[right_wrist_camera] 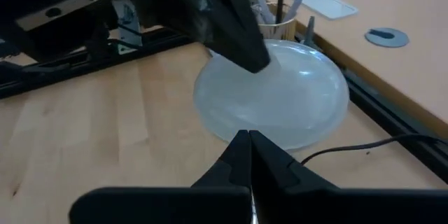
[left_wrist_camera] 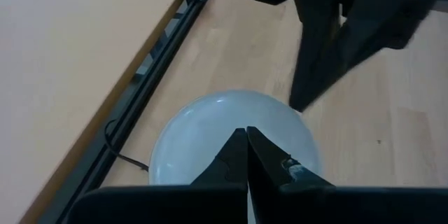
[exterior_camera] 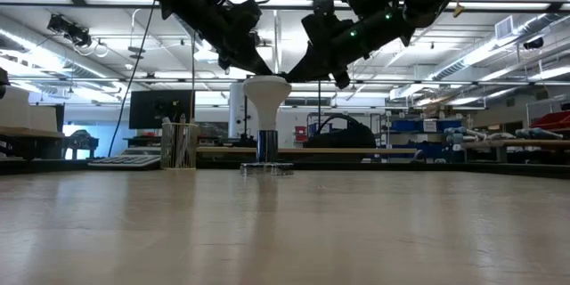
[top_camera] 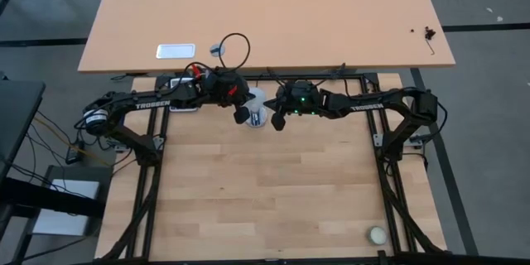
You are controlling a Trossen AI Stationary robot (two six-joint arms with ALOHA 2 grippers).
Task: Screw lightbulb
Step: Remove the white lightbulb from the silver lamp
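The white lightbulb (exterior_camera: 266, 91) stands upright at the far middle of the table. Its grey screw base (exterior_camera: 267, 145) sits in the silver socket disc (exterior_camera: 267, 169). My left gripper (top_camera: 243, 117) is shut and comes slanting down from the table's left onto the globe's top. My right gripper (top_camera: 279, 121) is shut and comes slanting down from the right to the globe's edge. In the left wrist view the globe (left_wrist_camera: 210, 133) lies right under the shut fingers (left_wrist_camera: 234, 157). In the right wrist view the globe (right_wrist_camera: 294, 91) lies just past the shut fingers (right_wrist_camera: 238, 157). My left gripper rests its shut fingertips (right_wrist_camera: 253, 59) on the top of the globe, left of the middle (right_wrist_camera: 276, 77). The fingers slant down from the table's left. The bulb stays upright in the socket. My right gripper sets its shut fingertips (left_wrist_camera: 297, 98) against the globe's upper right edge (left_wrist_camera: 297, 119), slanting down from the table's right. Whether they press or only touch, I cannot tell.
A small cream ball (top_camera: 378, 234) lies near the table's near right corner. A black frame rail (left_wrist_camera: 161, 49) runs along the far edge behind the bulb. In front of it stands a pen cup. Beyond the rail a second tabletop carries a white tray (top_camera: 175, 50) and a grey disc (right_wrist_camera: 386, 37).
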